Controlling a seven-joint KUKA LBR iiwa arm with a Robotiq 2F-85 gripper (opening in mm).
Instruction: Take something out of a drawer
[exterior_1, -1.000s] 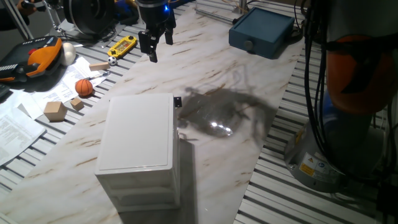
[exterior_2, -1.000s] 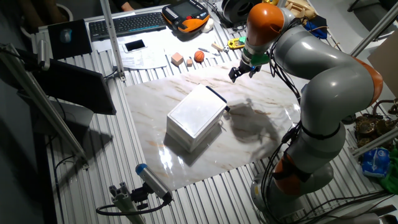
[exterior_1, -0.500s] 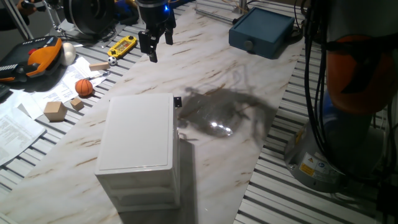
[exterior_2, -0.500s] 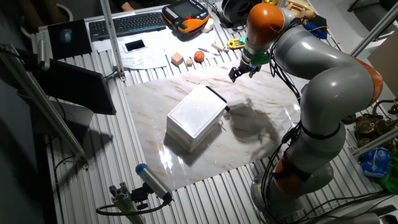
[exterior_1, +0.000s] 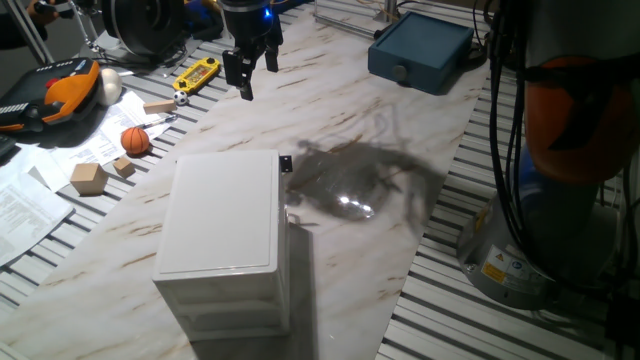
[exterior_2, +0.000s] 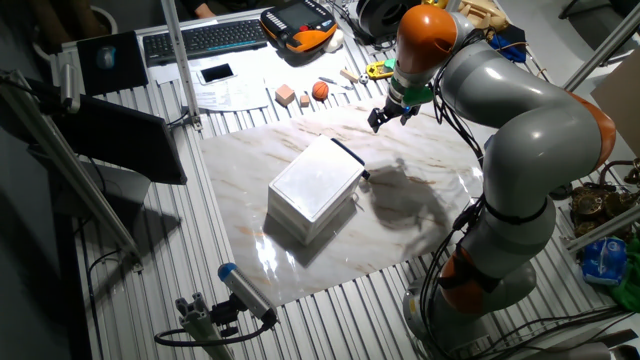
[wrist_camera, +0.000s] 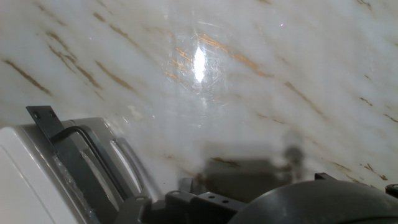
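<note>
Nothing done yet: gripper (exterior_1: 246, 72) hangs empty over the table (exterior_1: 380, 130), fingers (exterior_1: 247, 88) spread, well apart from the cabinet (exterior_1: 222, 225); top drawer (exterior_2: 348, 157) looks shut, so the block inside isn't visible; open, grasp, lift all remain.

Your drawer (exterior_1: 284, 166) sits shut at the white cabinet's top, black handle showing; anything inside not visible.
</note>
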